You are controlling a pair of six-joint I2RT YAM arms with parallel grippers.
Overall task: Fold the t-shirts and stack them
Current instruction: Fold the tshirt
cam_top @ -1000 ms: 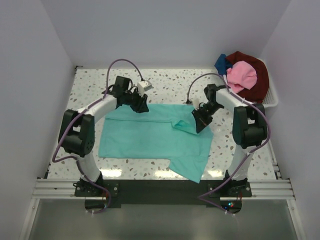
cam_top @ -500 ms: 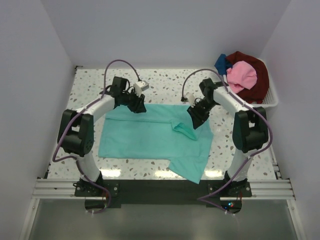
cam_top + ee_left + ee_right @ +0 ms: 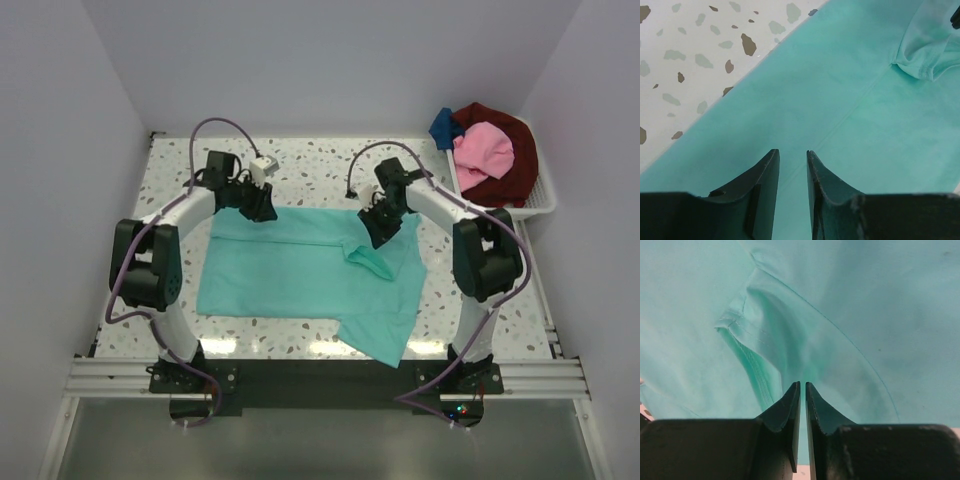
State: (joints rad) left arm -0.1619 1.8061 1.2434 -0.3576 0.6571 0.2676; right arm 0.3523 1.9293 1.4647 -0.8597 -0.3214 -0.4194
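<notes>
A teal-green t-shirt (image 3: 300, 270) lies spread on the speckled table, with a sleeve (image 3: 368, 258) folded in over its right half. My left gripper (image 3: 262, 210) hovers over the shirt's far left edge, its jaws a little apart and empty (image 3: 792, 152). My right gripper (image 3: 381, 235) is low over the shirt's far right part, just behind the folded sleeve (image 3: 747, 347). Its jaws are closed to a thin slit with nothing between them (image 3: 803, 384). Pink (image 3: 483, 150), dark red (image 3: 515, 150) and blue (image 3: 443, 127) t-shirts are piled at the back right.
The pile sits in a white slatted basket (image 3: 540, 205) at the table's back right edge. White walls close in the table on the left, back and right. Purple cables loop above both arms. The shirt's near right corner (image 3: 380, 345) reaches the table's front edge.
Both grippers have moved left over the shirt, the right one also toward the back and off the folded sleeve. The shirt itself has not visibly shifted.
</notes>
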